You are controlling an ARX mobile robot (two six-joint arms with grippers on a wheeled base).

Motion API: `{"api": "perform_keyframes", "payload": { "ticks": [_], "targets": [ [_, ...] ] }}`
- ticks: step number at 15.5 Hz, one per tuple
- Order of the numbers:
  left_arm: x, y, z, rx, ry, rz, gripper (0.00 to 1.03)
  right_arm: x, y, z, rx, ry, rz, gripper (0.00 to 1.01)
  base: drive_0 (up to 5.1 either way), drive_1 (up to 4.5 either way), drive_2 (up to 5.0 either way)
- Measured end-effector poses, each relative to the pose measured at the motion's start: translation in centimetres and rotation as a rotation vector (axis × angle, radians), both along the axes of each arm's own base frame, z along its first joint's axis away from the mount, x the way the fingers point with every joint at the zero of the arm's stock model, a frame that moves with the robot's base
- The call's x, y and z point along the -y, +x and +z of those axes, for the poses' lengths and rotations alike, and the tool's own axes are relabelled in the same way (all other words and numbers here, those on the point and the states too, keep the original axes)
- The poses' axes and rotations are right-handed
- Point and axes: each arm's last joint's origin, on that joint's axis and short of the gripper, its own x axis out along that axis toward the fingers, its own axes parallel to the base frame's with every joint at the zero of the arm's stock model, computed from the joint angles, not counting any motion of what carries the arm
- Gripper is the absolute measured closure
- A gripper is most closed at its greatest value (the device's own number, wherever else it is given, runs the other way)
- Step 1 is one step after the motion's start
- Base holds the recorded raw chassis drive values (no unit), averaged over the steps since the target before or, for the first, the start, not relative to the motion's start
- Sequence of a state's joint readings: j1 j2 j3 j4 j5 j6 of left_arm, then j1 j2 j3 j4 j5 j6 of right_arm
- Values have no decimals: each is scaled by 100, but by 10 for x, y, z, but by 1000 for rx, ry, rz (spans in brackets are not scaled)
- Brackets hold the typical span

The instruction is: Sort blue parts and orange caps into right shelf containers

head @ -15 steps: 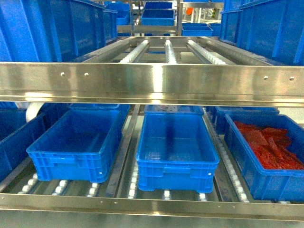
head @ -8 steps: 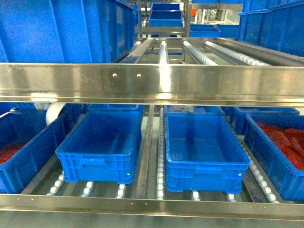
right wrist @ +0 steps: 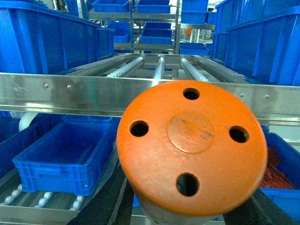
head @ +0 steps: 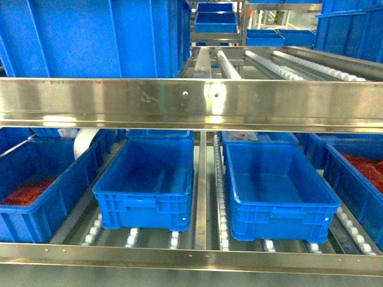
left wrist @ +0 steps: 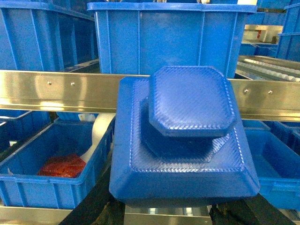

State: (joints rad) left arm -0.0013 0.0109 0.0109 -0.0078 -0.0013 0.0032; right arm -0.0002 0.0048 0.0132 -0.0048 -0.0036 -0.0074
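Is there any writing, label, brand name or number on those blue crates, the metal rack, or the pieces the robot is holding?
None can be read in any view.
Blue crates: plain walls, no label or print visible.
Metal rack: only bare rivets.
Orange cap: four holes and a scuffed centre disc, no letters.
Blue part: textured surface only, no marking.

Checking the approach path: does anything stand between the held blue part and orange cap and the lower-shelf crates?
Yes. The steel front rail crosses behind the blue part and the orange cap, above the empty crates. The crates are open-topped, reachable only through the gap beneath that rail.
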Motion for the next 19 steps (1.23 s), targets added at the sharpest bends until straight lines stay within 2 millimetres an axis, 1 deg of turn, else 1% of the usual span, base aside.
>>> {"api": "perform_keyframes", "payload": {
  "ticks": [19],
  "targets": [
    [0,0,0,2,0,1,62,0,0,0,0,0,-3,58,0,0,0]
  ]
}}
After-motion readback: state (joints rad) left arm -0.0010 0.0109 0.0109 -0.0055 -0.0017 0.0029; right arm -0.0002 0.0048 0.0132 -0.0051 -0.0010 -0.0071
